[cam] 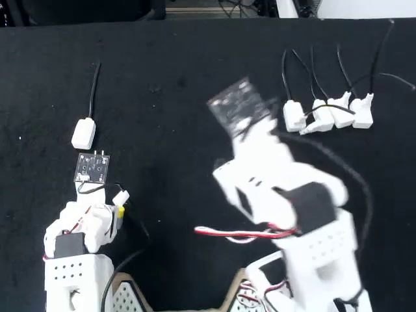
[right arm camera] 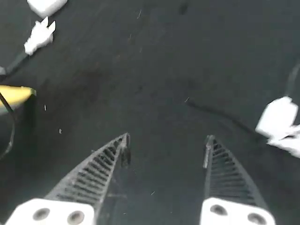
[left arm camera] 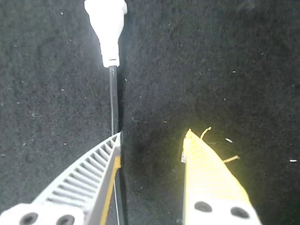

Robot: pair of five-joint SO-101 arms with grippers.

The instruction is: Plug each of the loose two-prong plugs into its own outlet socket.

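Observation:
A white two-prong plug on a black cable lies on the black table just ahead of the left arm. The same plug is beyond the fingertips in the left wrist view, and its cable runs back alongside the grey finger. My left gripper is open with nothing between its fingers. Several white plug pieces on black cables lie in a row at the far right. My right gripper is open over bare table, with one white plug off to its side. In the high view the right gripper is left of that row.
The table's black cloth is bare between the two plug groups. A red and white wire loop hangs from the right arm. The left arm's white connector and a yellow part sit at the edge of the right wrist view.

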